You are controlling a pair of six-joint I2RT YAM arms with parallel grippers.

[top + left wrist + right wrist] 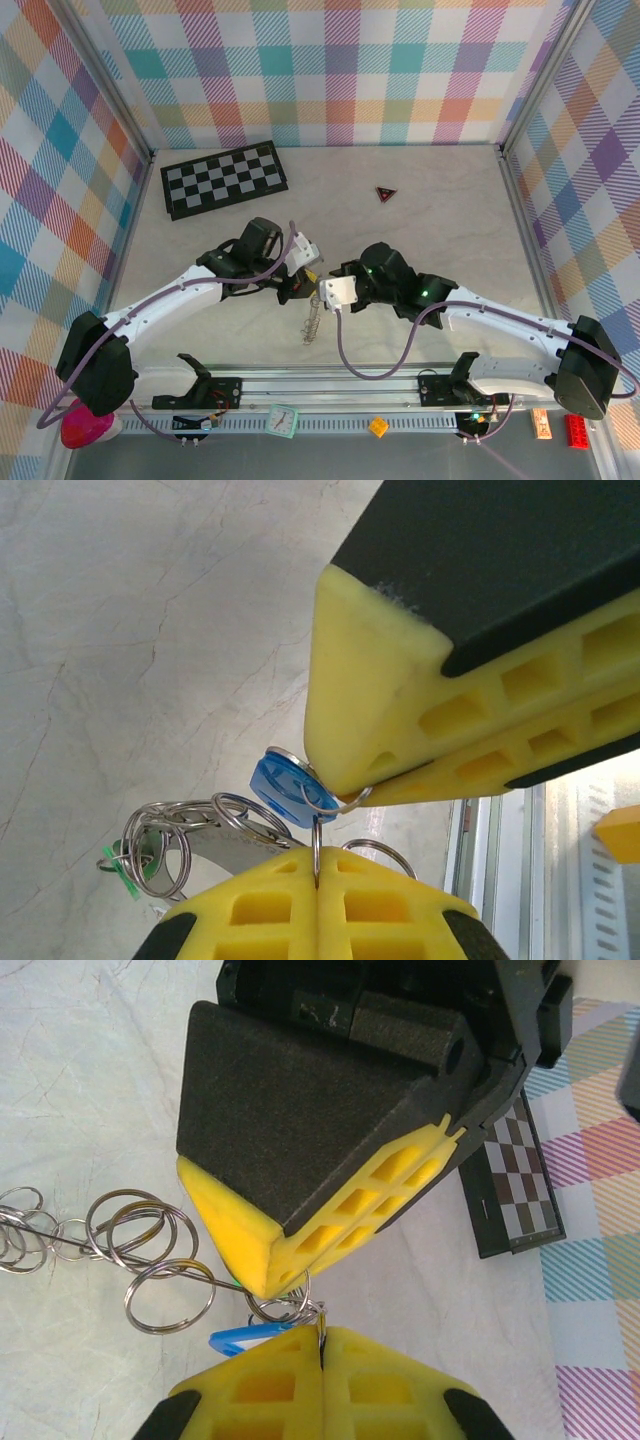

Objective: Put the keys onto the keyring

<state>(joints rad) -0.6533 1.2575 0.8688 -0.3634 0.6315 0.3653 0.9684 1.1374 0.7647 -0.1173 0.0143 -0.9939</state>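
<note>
Two arms and two grippers are at work, and each arm sweeps inward from its base at the near edge of the pale marbled table (440,230). They meet tip to tip just short of the table's middle. The keyring (150,1240), a chain of linked silvery wire rings, is caught between them. Its loose end trails toward the near edge. The loops overlap, so I cannot count them exactly; at least six show in the right wrist view.

The left gripper (316,875) has its yellow pads pressed flat together, with a thin ring wire pinched in the seam. The right gripper (322,1345) is likewise clamped on a small loop of the chain. One small key with a blue plastic head (285,790) hangs at that loop, directly between the two sets of fingertips. One green sliver (120,865) shows among the rings at the far end of the chain. I cannot tell if it is the second key.

One black-and-white checkerboard (225,178) lies near the far left corner. One small dark triangle with a red mark (386,194) sits toward the far edge, well apart from the grippers.
</note>
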